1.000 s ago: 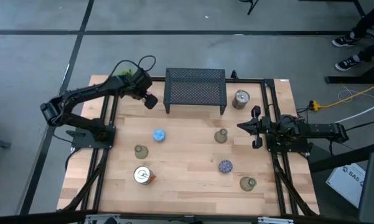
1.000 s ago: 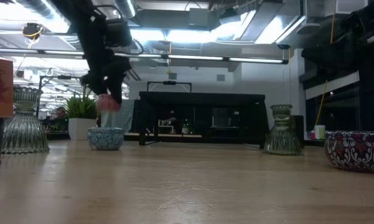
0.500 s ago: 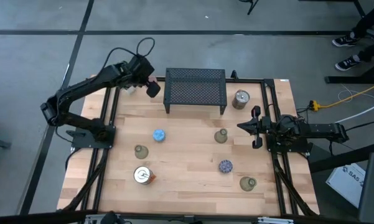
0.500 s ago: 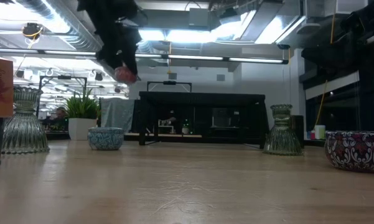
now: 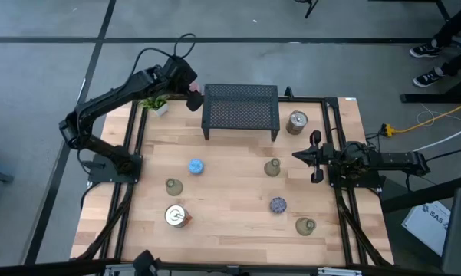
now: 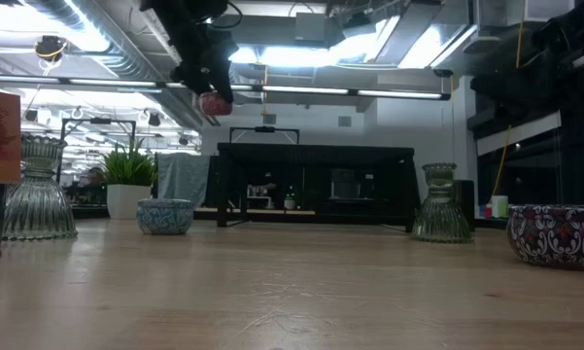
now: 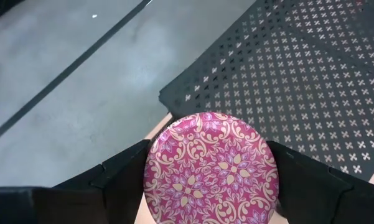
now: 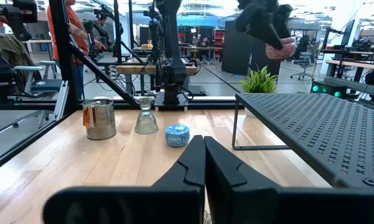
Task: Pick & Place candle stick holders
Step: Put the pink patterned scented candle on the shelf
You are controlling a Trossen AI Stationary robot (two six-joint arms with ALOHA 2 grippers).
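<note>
Wooden table (image 5: 230,192): left gripper (image 5: 192,98) clamps pink holder (image 7: 210,168) beside black rack (image 5: 241,112); right gripper (image 5: 298,156) closed.

We see our left gripper (image 7: 211,186) closed on a pink holder (image 7: 211,167), its dark fingers (image 7: 121,177) pressed against the holder on either side. The round face turned toward us carries a pale floral pattern with touches of purple. Behind it lies the corner of a black mesh rack (image 7: 299,81), punched with small cross-shaped holes. Beside that corner, a sliver of wooden table (image 7: 158,127) shows, then grey floor (image 7: 56,81) crossed by a dark line.
</note>
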